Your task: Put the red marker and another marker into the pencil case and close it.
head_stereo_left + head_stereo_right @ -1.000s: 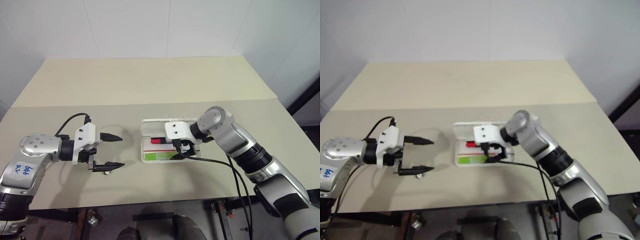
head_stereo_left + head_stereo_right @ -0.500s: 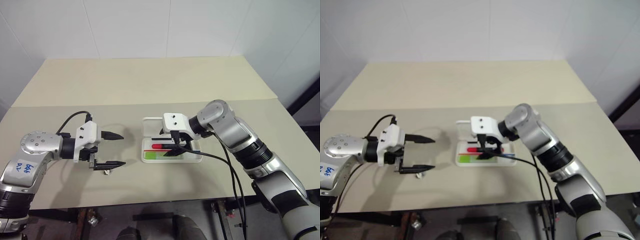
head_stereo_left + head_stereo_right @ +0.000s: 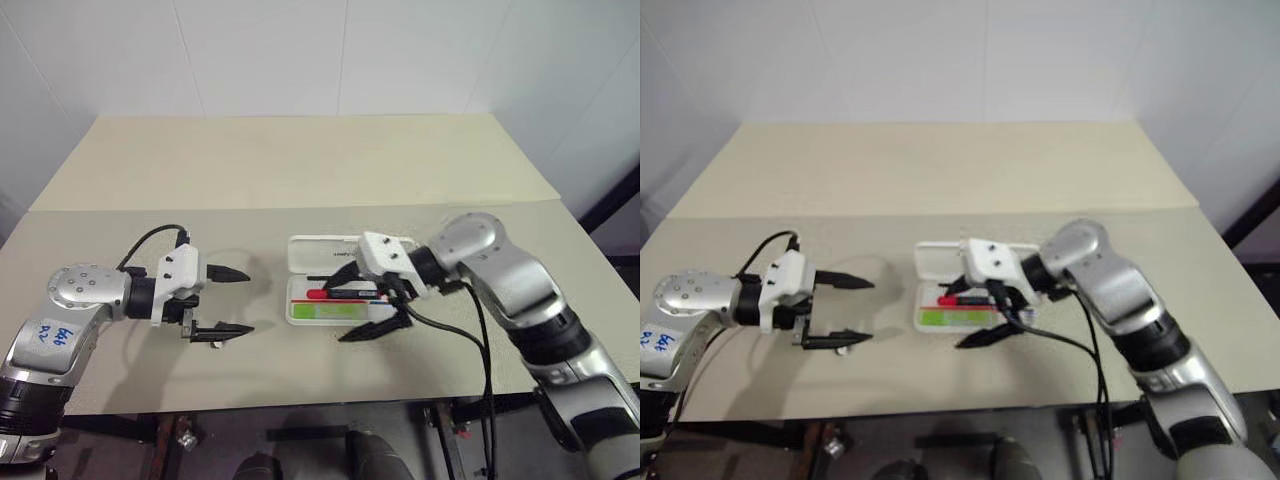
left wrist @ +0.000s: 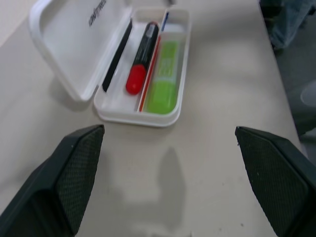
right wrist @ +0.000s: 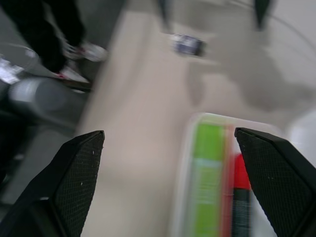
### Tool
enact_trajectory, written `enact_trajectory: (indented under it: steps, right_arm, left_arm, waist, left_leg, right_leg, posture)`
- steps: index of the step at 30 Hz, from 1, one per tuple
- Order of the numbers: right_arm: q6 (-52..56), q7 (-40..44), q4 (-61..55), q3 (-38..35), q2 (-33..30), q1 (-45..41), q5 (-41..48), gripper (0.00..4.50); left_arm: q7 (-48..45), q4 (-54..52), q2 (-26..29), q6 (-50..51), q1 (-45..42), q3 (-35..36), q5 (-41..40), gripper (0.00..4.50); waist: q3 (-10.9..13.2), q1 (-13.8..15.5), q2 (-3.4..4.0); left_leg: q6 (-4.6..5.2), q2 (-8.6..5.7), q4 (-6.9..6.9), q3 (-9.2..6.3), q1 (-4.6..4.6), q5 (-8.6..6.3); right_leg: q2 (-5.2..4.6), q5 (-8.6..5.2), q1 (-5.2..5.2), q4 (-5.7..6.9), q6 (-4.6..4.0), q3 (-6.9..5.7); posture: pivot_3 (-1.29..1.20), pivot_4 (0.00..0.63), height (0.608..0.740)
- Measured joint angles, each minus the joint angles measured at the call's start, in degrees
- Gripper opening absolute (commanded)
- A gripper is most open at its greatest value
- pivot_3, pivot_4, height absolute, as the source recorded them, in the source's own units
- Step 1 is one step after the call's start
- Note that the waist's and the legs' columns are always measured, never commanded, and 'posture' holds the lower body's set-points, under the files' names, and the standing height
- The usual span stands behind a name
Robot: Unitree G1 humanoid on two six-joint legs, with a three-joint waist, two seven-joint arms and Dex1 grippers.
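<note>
The white pencil case (image 3: 315, 254) lies open at the table's middle, lid folded back flat. In its tray the red marker (image 3: 334, 293) lies beside the light green marker (image 3: 335, 311), the red one nearer the lid. The left wrist view shows the same case (image 4: 69, 44) with the red marker (image 4: 140, 59) and green marker (image 4: 166, 74) side by side. My right gripper (image 3: 334, 313) hovers open over the tray's near side, holding nothing. Well to the left of the case, my left gripper (image 3: 248, 300) is open and empty, pointing toward it.
A small silvery clip (image 3: 213, 345) lies on the table just under my left gripper's near finger. The table's front edge (image 3: 300, 400) runs close behind both grippers. A black cable (image 3: 480, 350) hangs from my right arm. The far half of the table is bare.
My right gripper has lifted off the case and drawn back toward the table's front edge, turning as it went. The left gripper, the case and the green marker have stayed put.
</note>
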Motion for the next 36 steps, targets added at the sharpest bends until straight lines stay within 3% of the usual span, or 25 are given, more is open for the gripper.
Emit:
enact_trajectory:
  steps: [14, 19, 25, 36]
  right_arm:
    - [-10.91, -5.92, 0.17, -19.79, -3.65, 13.39, 8.29, 4.47]
    - [-13.47, -6.9, 0.41, -20.01, -3.5, 15.06, 8.38, 4.47]
    - [-12.96, -8.16, -0.51, -17.86, -1.07, 15.75, 10.2, 4.47]
    - [-15.72, -12.05, -5.23, -14.89, 1.02, 20.73, 10.06, 4.47]
  left_arm:
    - [19.04, -16.49, -6.16, 12.0, 22.15, 13.88, -2.04, 4.5]
    - [23.57, -21.77, -5.2, 19.42, 25.44, 16.96, -2.51, 4.5]
    - [24.95, -22.92, -0.07, 27.03, 25.54, 18.4, -2.66, 4.5]
    - [25.75, -22.3, 4.85, 34.81, 20.31, 17.42, -2.67, 4.5]
  waist:
    - [-0.03, -0.12, -0.07]
    - [-0.01, -0.08, -0.09]
    - [-0.02, -0.11, -0.1]
    - [-0.02, -0.01, -0.16]
  left_leg:
    - [0.0, -0.01, -0.05, -0.42, 0.13, -0.01]
    - [-0.02, -0.08, -0.04, -0.48, 0.19, 0.0]
    - [-0.04, -0.09, -0.06, -0.56, 0.21, 0.02]
    - [-0.07, -0.14, -0.14, -0.59, 0.18, 0.01]
  right_leg:
    - [-0.13, 0.0, 0.05, -0.15, -0.01, 0.07]
    - [-0.16, 0.0, 0.09, -0.08, -0.01, 0.04]
    - [-0.15, -0.02, 0.1, -0.07, -0.04, -0.02]
    - [-0.26, -0.04, 0.11, -0.15, -0.08, -0.1]
  posture:
    - [0.0, 0.15, 0.74]
    - [0.0, 0.15, 0.74]
    - [0.0, 0.15, 0.74]
    - [0.0, 0.15, 0.74]
